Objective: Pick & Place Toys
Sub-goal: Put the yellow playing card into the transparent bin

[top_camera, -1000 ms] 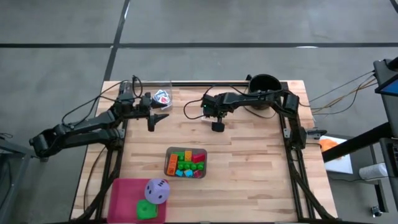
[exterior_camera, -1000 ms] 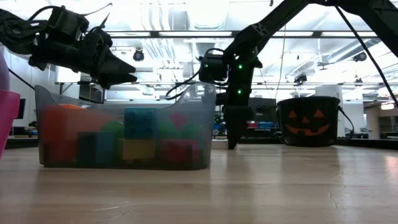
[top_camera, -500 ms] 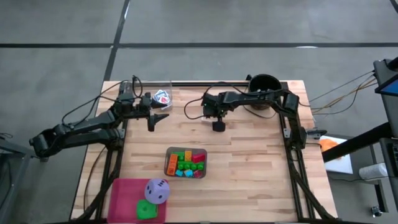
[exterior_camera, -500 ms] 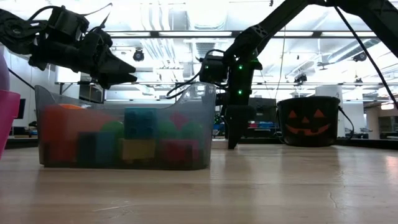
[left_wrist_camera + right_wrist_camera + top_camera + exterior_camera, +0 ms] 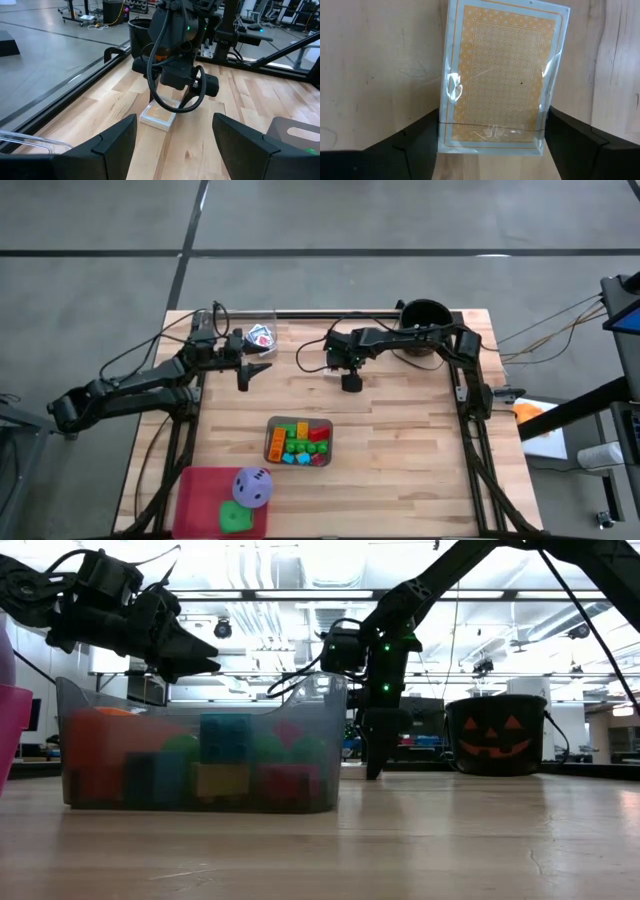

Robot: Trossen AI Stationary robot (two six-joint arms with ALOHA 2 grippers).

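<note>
A pack of cards with an orange back, wrapped in clear film (image 5: 500,75), lies flat on the wood table and also shows in the left wrist view (image 5: 159,116). My right gripper (image 5: 351,381) points down over it, open, with one finger (image 5: 415,145) on each long side of the pack. My left gripper (image 5: 250,370) is open and empty above the table's far left. The grey tray (image 5: 270,442) at the table's middle holds several bright blocks (image 5: 300,442). A purple die (image 5: 252,487) and a green die (image 5: 236,517) sit on a pink tray (image 5: 200,495). My right gripper's fingers stand beside the pack's two long sides near one short end (image 5: 490,142), coming from above and pointing down. The pack lies flat on the table. I cannot tell whether the fingers touch it.
A black bucket (image 5: 425,315) stands at the far right, behind my right arm. A clear container holding a blue and red card pack (image 5: 260,336) sits at the far left, next to my left gripper. Bare wood lies on the table's right half.
</note>
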